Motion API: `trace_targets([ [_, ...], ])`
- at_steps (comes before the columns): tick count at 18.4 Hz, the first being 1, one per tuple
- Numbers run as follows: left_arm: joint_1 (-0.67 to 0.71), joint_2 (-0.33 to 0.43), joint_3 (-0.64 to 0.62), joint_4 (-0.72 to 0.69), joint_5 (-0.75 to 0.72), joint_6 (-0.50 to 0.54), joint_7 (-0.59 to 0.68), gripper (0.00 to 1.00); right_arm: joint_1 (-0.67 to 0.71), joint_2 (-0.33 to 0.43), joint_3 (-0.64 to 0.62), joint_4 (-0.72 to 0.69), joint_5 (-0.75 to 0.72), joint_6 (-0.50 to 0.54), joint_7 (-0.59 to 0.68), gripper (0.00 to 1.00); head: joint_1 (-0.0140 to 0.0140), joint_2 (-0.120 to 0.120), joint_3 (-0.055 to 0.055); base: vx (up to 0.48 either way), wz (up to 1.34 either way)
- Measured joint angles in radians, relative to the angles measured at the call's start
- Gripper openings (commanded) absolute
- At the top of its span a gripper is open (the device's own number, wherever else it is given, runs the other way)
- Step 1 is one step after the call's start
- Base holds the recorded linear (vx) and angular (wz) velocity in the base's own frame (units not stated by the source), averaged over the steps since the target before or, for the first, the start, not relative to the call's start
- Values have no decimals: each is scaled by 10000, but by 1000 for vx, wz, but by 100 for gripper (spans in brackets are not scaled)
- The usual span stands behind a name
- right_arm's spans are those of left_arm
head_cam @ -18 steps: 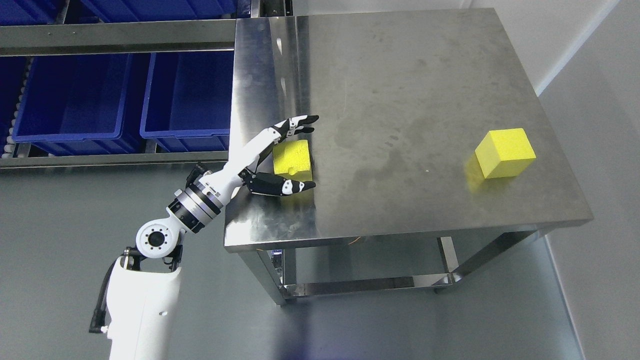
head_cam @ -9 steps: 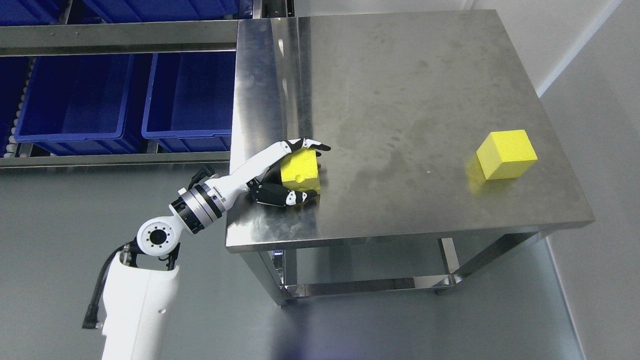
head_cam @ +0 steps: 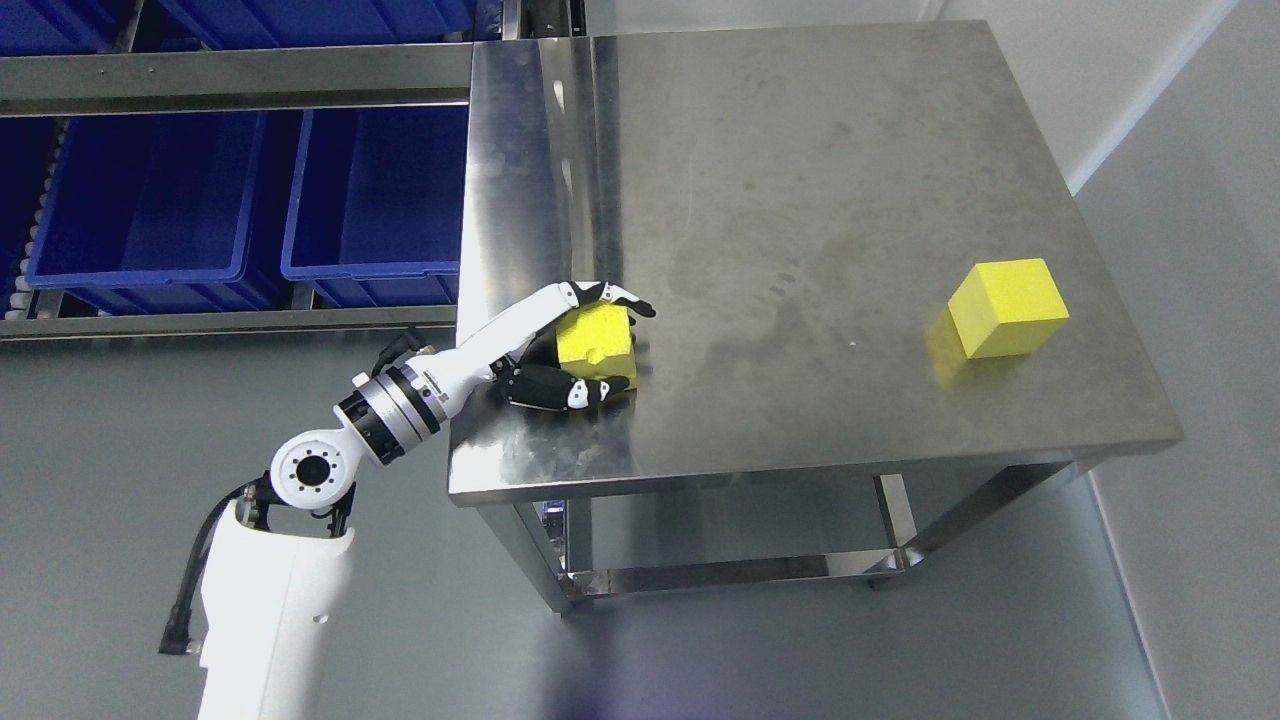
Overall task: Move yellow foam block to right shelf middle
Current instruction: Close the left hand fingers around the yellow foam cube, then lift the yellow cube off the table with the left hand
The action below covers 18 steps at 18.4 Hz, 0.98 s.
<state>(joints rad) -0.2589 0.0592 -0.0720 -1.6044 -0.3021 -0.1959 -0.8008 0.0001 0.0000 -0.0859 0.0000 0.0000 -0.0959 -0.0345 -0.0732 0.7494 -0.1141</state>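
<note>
A yellow foam block (head_cam: 597,340) sits near the left front of the steel table (head_cam: 800,200). My left hand (head_cam: 615,345) wraps it: the upper fingers (head_cam: 620,296) lie over its far top edge and the thumb (head_cam: 565,388) presses its near side. The block looks slightly tilted in the grasp; I cannot tell whether it still touches the table. A second yellow foam block (head_cam: 1008,306) stands alone at the table's right side, far from the hand. The right arm is out of view.
Blue bins (head_cam: 375,195) sit on a shelf rack (head_cam: 230,85) to the left of the table, beyond the arm. The table has a lower rail frame (head_cam: 720,570). Grey floor surrounds it, and a white wall runs along the right.
The hand's fingers, spread wide around the block a second ago, have come together on it. The block has shifted slightly and tilted. The view has also shifted a little.
</note>
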Motion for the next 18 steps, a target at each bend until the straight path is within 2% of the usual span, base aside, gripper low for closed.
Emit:
trace_targets([
  [4,-190,-175,567,47,-39,209,-139,1,-1,0,0,0,0,0,0,100,0,0,0,-12,-42],
  [6,-274,-242,883,79,-37,295,628,0,1,0,0,0,0,0,0,100,0,0,0,-19,-88],
  [10,-412,-363,1380,68,308,-495,2443,0,-2,0,0,0,0,0,0,100,0,0,0,4,52],
  [18,-246,-482,1937,57,2709,-1209,4574,0,0,0,0,0,0,0,0,100,0,0,0,0,74],
])
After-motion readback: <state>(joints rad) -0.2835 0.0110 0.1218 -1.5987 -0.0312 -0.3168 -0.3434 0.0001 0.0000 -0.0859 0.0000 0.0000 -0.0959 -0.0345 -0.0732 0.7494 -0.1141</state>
